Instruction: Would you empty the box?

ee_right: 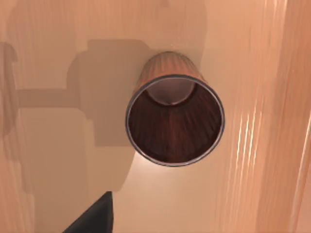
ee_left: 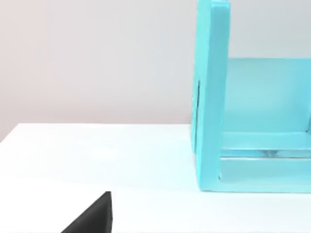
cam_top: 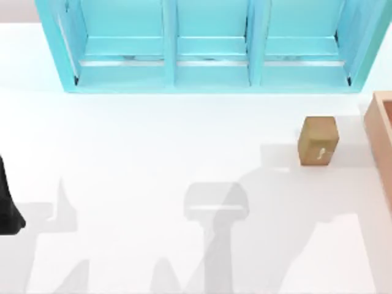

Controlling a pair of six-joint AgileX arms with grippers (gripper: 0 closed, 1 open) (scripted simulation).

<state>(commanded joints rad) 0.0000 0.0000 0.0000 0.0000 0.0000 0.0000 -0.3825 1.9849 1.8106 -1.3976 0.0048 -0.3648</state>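
The box (cam_top: 381, 131) is a light-tan bin cut off by the table's right edge. In the right wrist view I look down into the box (ee_right: 53, 160), onto its floor and a wall. A brown wood-grain cup (ee_right: 174, 124) with a dark rim stands there, its mouth open towards the camera. A dark part of my right gripper (ee_right: 92, 218) hangs above the box floor, beside the cup and apart from it. My left arm (cam_top: 7, 208) is parked at the table's left edge, and a dark part of the left gripper (ee_left: 92, 218) shows in the left wrist view.
A big turquoise shelf unit (cam_top: 211, 46) spans the back of the table and also stands close ahead as the shelf unit (ee_left: 214, 97) in the left wrist view. A small brown carton (cam_top: 318, 141) with a white mark sits on the table just left of the box.
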